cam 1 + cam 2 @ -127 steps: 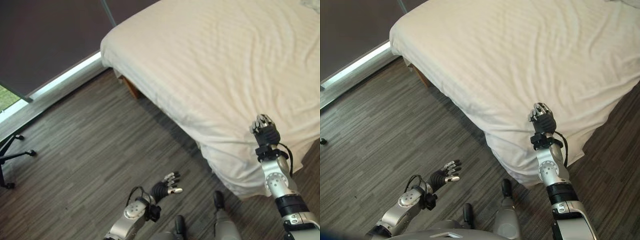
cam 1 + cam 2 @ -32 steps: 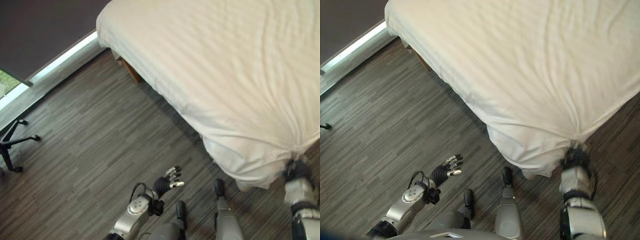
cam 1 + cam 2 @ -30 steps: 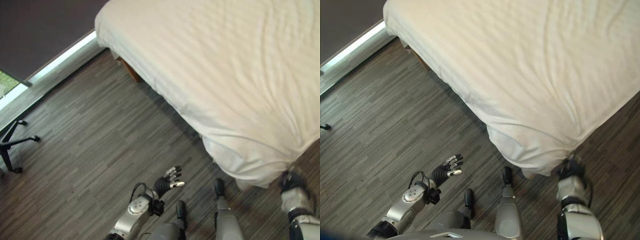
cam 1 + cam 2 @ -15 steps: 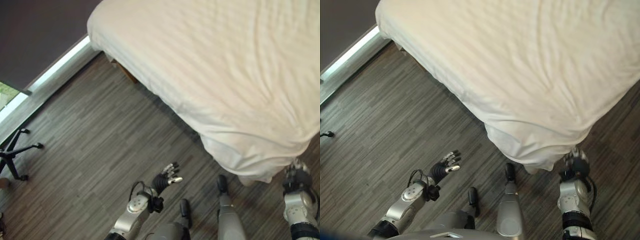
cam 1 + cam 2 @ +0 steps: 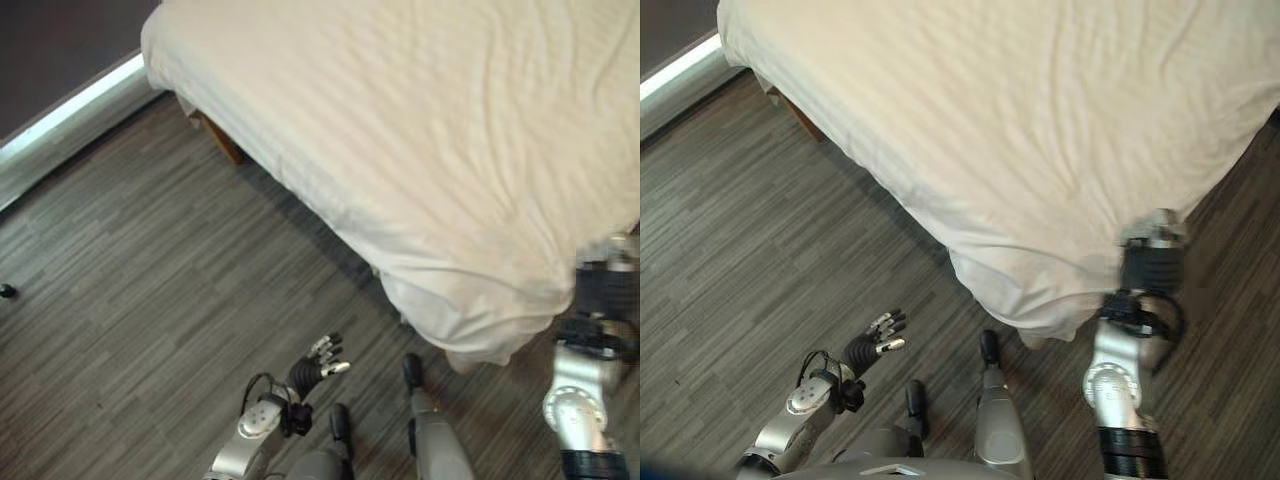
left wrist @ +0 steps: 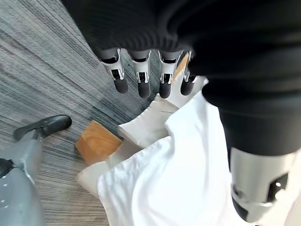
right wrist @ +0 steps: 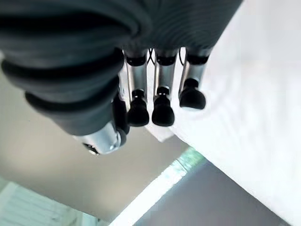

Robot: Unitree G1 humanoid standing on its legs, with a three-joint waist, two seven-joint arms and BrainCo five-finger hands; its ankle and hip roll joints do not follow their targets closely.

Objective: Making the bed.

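The cream-white rumpled bed sheet (image 5: 1040, 130) covers the bed across the upper right of the eye views, its near corner drooping toward the grey wood-plank floor (image 5: 140, 300). The right hand (image 5: 1152, 262) is raised at that corner's edge at right of frame, fingers (image 7: 163, 110) curled and nearly closed, gripping nothing, with sheet just beyond the tips. The left hand (image 5: 316, 364) hangs low at lower centre-left, well apart from the sheet, fingers spread and empty.

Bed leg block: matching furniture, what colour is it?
The bed leg block is light orange-brown wood, clearest in the left wrist view.
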